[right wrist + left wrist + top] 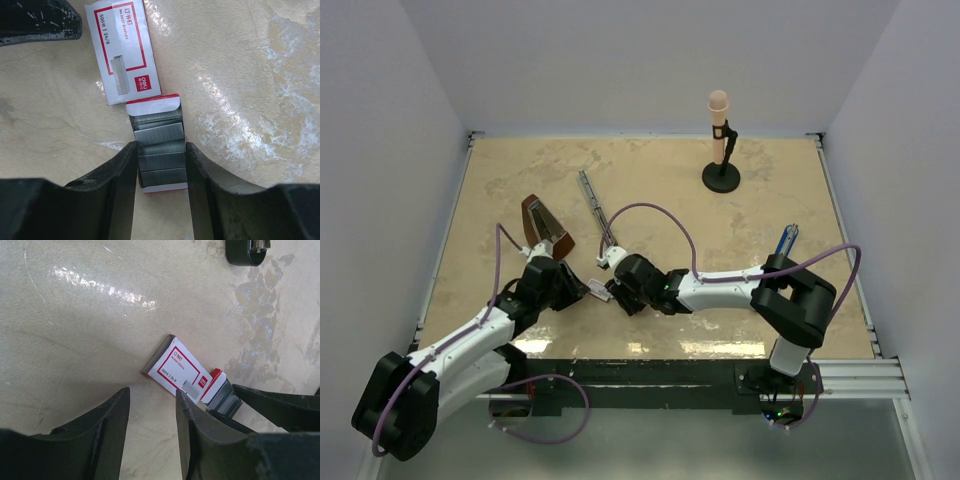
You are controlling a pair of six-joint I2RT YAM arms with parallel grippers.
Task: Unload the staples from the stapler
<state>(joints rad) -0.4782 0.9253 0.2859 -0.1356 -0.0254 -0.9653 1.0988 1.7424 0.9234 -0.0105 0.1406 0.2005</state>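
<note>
The opened stapler, brown, lies at the left with a long metal rail beside it. A red-and-white staple box sleeve lies on the table, and its inner tray is pulled out. Several silvery strips of staples lie in the tray; which one came from the stapler I cannot tell. My right gripper is shut on the tray's two sides. My left gripper stands open just short of the sleeve, with bare table between its fingers.
A microphone on a black stand rises at the back right. A blue pen-like object lies on the right. White walls enclose the table on three sides. The two grippers sit close together near the front edge.
</note>
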